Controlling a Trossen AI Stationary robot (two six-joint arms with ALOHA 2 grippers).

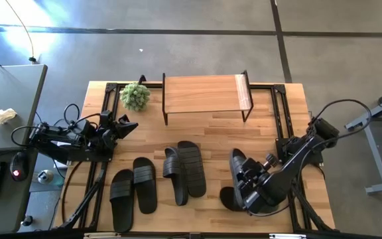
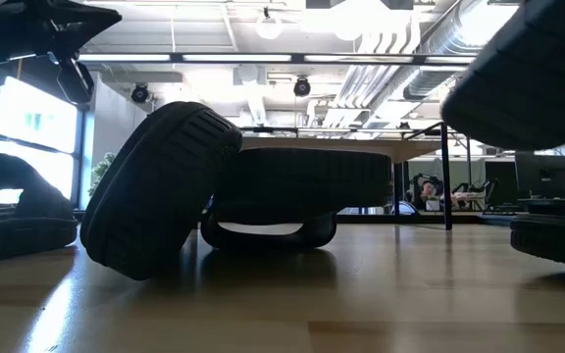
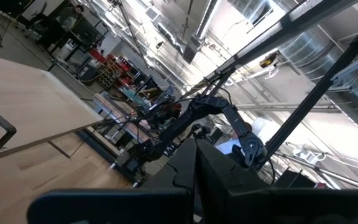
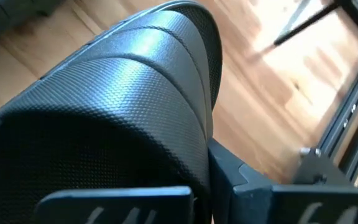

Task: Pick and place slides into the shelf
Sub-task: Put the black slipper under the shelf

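Black jointed arms (image 1: pixel 65 143) (looping cables), matte housings

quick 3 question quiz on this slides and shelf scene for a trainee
1. True or false: the light wooden shelf with black metal legs already holds a slide.
2. Which gripper is shut on a black rubber slide sandal? A left gripper B right gripper
3. What sits beside the shelf's left end?

Key: 1 false. 2 B. 3 a small green potted plant.
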